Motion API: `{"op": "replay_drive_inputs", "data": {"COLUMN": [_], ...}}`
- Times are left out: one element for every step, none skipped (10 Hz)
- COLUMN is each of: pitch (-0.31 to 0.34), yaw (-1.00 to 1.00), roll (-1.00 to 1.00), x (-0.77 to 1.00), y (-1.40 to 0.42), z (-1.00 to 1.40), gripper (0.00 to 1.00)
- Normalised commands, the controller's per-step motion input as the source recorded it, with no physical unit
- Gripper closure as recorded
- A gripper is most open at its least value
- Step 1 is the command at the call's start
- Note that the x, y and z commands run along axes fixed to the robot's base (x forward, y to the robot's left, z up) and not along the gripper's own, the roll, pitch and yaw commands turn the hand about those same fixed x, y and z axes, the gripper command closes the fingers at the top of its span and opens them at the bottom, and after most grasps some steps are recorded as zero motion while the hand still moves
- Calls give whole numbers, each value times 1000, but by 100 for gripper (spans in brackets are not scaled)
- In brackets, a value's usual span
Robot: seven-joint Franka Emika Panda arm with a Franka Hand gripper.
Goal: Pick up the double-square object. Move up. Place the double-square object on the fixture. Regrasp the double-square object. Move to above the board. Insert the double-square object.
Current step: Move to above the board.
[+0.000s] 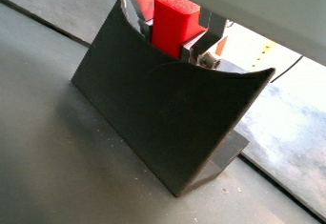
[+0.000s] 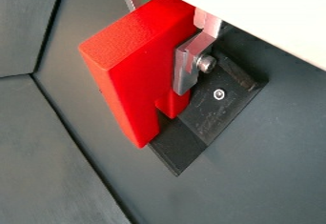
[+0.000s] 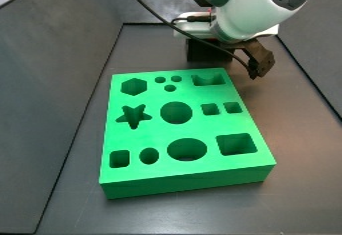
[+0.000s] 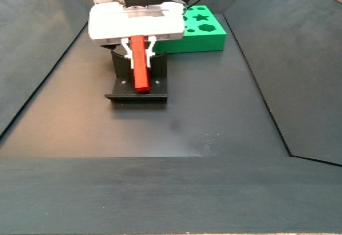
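No brand, label or writing can be read on any surface in these views.

The arm reaches down from above with its white wrist housing (image 4: 134,21) tilted, and the pincer (image 4: 138,51) points down at a slant over the fixture (image 4: 139,87). In a side view the white rounded arm body (image 3: 257,3) hangs behind the far edge of the board (image 3: 181,129), and the pincer (image 3: 227,51) sits low over the dark fixture (image 3: 203,51), most of which is hidden by the arm there.

The pincer is clamped on the double-square object (image 4: 138,64). In a wrist view the silver finger (image 2: 192,61) presses flat against the side of the red block (image 2: 133,66), whose lower end meets the fixture's base plate (image 2: 211,113); a screw head shows in that plate just beside the finger. In a wrist view the red piece (image 1: 174,26) stands upright between the fingers (image 1: 201,51), just behind the curved top edge of the fixture's dark upright wall (image 1: 159,109). Whether the block rests its weight on the fixture or only touches it cannot be told.

In a side view the block stands upright, a narrow red bar running from the pincer down onto the black base plate. The green board (image 4: 201,29) lies behind and to one side of the fixture, apart from it, on the dark tabletop (image 4: 174,179). Its cut-outs, among them a star, a hexagon, circles, squares and ovals, all lie open.
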Motion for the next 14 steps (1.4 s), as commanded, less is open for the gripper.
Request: {"op": "replay_drive_inputs", "data": {"pitch": [178, 159, 112, 77, 41, 3, -21, -39, -48, -52, -54, -45, -37, -25], "yaw": [190, 185, 188, 192, 185, 167, 142, 104, 88, 54, 28, 6, -4, -20], "roll": [211, 161, 68, 16, -9, -21, -22, -21, -25, -28, -31, -36, -40, -48], "x": [-5, -5, -2, -1, -2, 0, 0, -2, -3, -7, -12, -18, -24, -31], "y": [-24, -25, -21, -21, -20, -20, -21, -19, -19, -17, -17, -13, -13, -12], "z": [1000, 1000, 1000, 1000, 1000, 1000, 1000, 1000, 1000, 1000, 1000, 1000, 1000, 1000], "gripper": [100, 100, 100, 100, 100, 100, 100, 100, 100, 100, 100, 100, 100, 100]}}
